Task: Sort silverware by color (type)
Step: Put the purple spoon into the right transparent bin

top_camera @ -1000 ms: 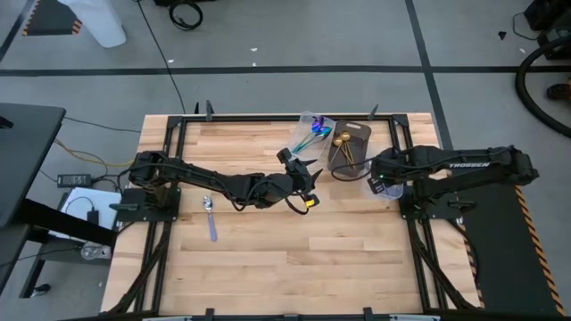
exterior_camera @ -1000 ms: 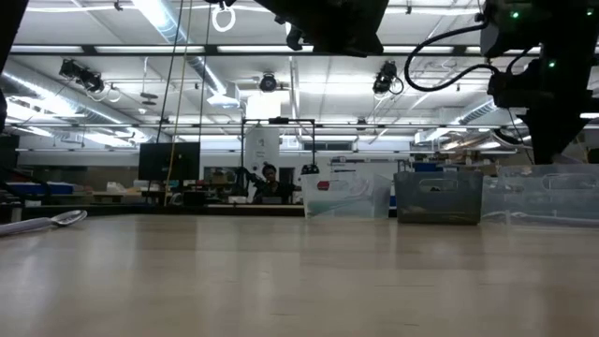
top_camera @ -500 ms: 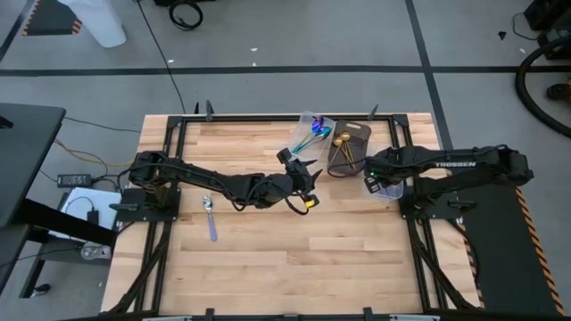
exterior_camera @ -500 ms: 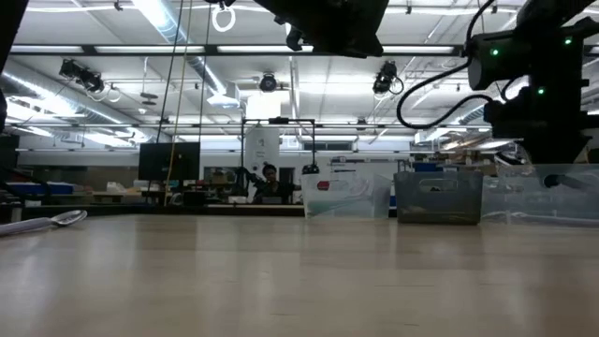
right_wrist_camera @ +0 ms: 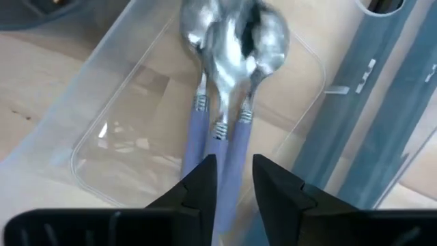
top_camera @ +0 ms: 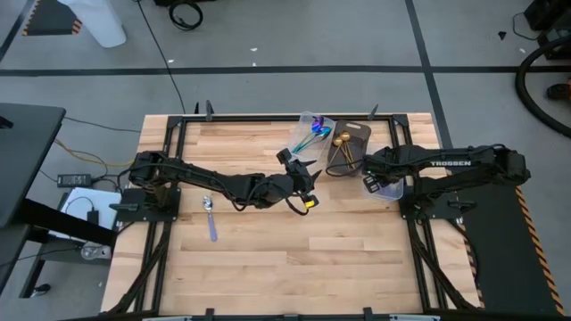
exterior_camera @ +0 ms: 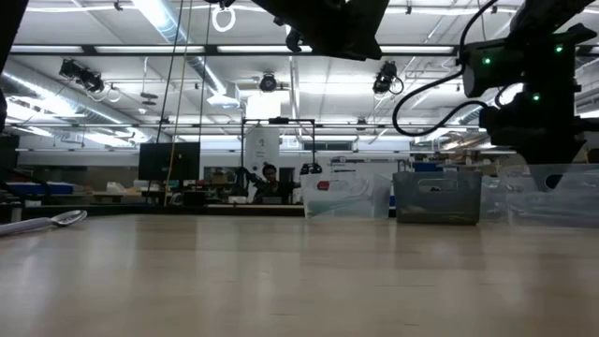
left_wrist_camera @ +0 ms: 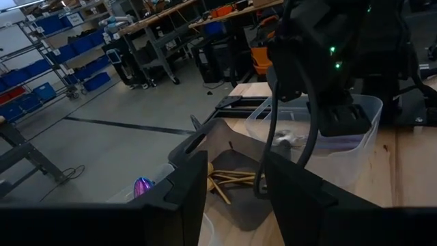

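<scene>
Nearest, a lone silver spoon (top_camera: 211, 217) lies flat on the table (top_camera: 268, 259), well left of the dark bin (top_camera: 350, 143): light, stiff, slippery, best pinched mid-handle. Left pincer (left_wrist_camera: 235, 188) gapes empty toward that bin; right pincer (right_wrist_camera: 234, 179), empty and slightly parted, hovers over the binned spoons (right_wrist_camera: 229, 89).

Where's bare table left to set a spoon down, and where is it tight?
Free: the near half of the table, and the far-left patch behind the left arm. One silver spoon lies left of centre. Crowded: the far-right corner, where the trays and bin sit under the right gripper, with the left gripper beside them.
</scene>
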`<action>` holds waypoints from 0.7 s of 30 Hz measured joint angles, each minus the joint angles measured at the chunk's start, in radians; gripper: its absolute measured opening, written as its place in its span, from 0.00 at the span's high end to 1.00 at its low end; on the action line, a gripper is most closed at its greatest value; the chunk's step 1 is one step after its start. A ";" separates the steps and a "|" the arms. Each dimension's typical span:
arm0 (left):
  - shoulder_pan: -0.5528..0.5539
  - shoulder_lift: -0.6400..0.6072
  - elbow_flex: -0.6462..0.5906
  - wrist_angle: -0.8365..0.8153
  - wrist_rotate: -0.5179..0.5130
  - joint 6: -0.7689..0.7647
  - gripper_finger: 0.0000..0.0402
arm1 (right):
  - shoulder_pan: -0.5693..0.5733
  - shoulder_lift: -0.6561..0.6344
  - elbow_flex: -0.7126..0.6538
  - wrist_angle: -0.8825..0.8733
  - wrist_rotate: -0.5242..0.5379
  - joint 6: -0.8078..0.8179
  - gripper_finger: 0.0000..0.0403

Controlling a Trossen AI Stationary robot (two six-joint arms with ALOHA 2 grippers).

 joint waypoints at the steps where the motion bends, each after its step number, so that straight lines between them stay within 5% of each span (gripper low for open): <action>1: 0.000 0.000 0.000 0.000 0.000 0.000 0.62 | 0.000 0.000 0.000 0.001 0.002 -0.001 0.73; 11: 0.000 0.000 0.000 -0.022 0.004 -0.025 0.62 | 0.000 -0.001 0.013 0.012 0.014 -0.038 0.66; 21: 0.025 0.000 0.000 -0.279 0.261 -0.268 0.62 | 0.032 -0.003 0.064 0.057 0.143 -0.130 0.67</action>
